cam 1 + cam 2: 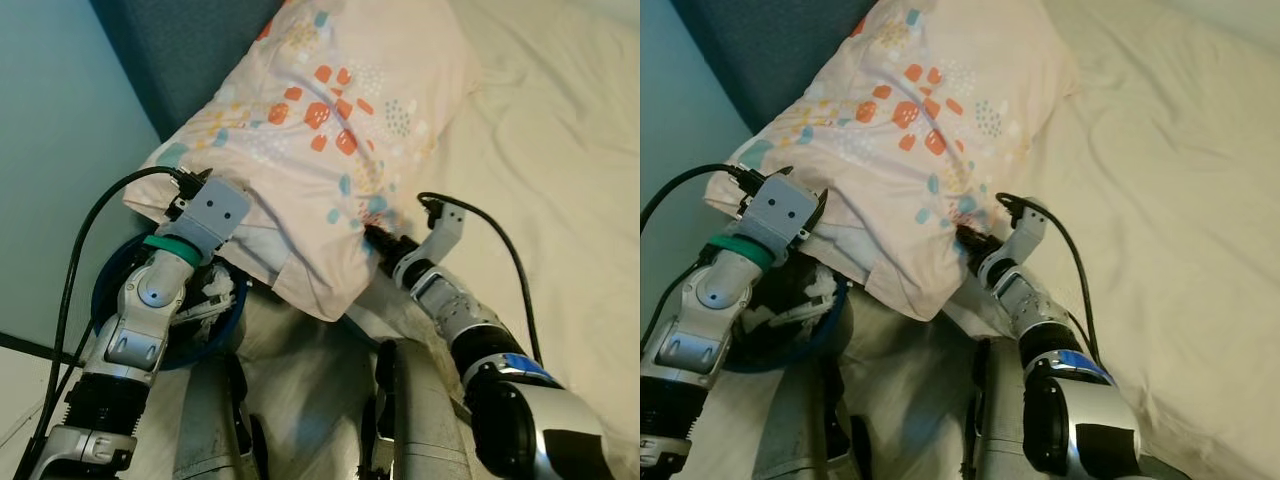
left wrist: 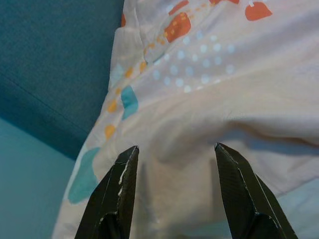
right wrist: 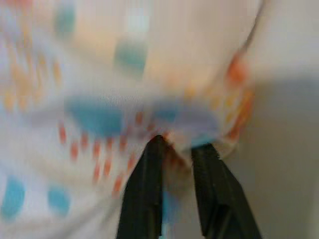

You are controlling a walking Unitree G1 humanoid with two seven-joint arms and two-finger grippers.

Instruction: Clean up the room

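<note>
Item: pillow [image 1: 330,130], patterned in orange, teal and yellow on a pale case. It lies at the head of the bed [image 1: 560,150], one corner against the dark blue headboard [image 1: 190,50], its near edge overhanging the mattress toward the robot.

Right gripper [image 3: 174,149]: nearly closed, a fold of the pillow's lower edge pinched between the fingers. The hold is taken at the hem, judged so that the pillow can be dragged or lifted by its slack fabric rather than its bulk.

Left gripper [image 2: 174,159]: fingers spread apart, nothing held between them, the tips set just before the pillow's left end. The fabric is seen between the fingers but is not clamped. This placement is judged a support or a preparation for a second grasp, so that the load may be shared across both ends.

Blue bin [image 1: 110,290]: on the floor below the left arm, crumpled white paper inside it. It plays no part in the present step.

Step in hand, as judged: repositioning of the pillow on the bed, in progress.
</note>
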